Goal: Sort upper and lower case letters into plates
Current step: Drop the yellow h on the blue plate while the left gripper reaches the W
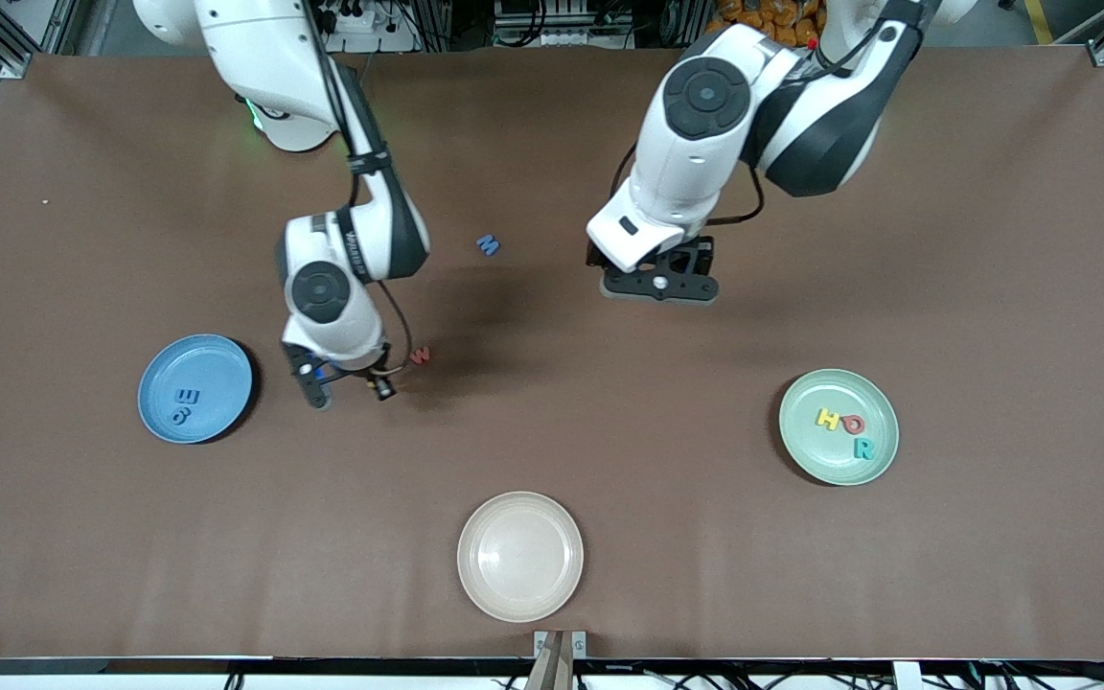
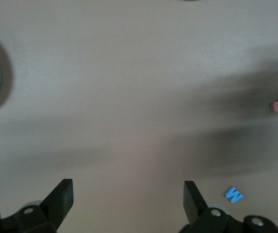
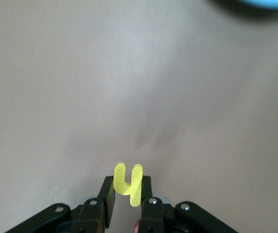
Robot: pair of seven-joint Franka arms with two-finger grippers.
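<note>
Yellow letter (image 3: 128, 184) pinched in right hand (image 3: 127, 196) (above table).

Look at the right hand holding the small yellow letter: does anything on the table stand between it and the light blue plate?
Nothing visible does. The right hand grips the yellow letter above bare table beside the light blue plate. The red letter lies toward the left arm's end, out of that path.

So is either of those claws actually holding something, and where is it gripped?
The right gripper pinches a yellow letter by its lower stem. The left gripper is open, empty.
</note>
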